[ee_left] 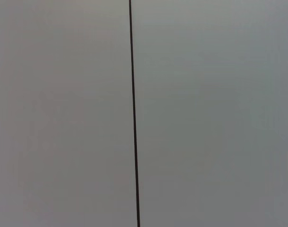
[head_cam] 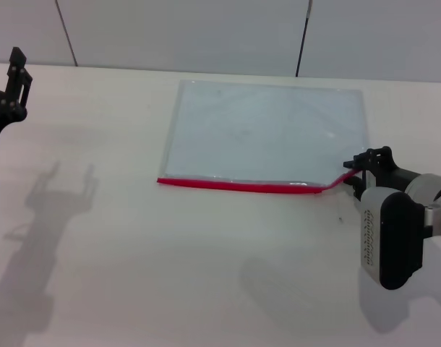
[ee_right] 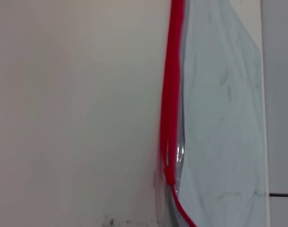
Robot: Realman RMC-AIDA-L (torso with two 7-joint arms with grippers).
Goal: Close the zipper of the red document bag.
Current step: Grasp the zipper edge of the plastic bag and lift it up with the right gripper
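The red document bag (head_cam: 267, 134) lies flat on the table, a pale translucent pouch with its red edge toward me. The zipper (head_cam: 235, 186) runs along that near edge, and its right end lifts off the table up to my right gripper (head_cam: 356, 173), which is part open around it at the bag's near right corner. In the right wrist view the zipper (ee_right: 171, 94) shows two red tracks beside the bag (ee_right: 219, 118); they join into one strip close to the camera. My left gripper (head_cam: 14, 83) hangs raised at the far left, open, well away from the bag.
The white table (head_cam: 170, 275) extends in front of and to the left of the bag. A grey wall with a dark vertical seam (head_cam: 301, 36) stands behind the table. The left wrist view holds only that wall and a seam (ee_left: 133, 113).
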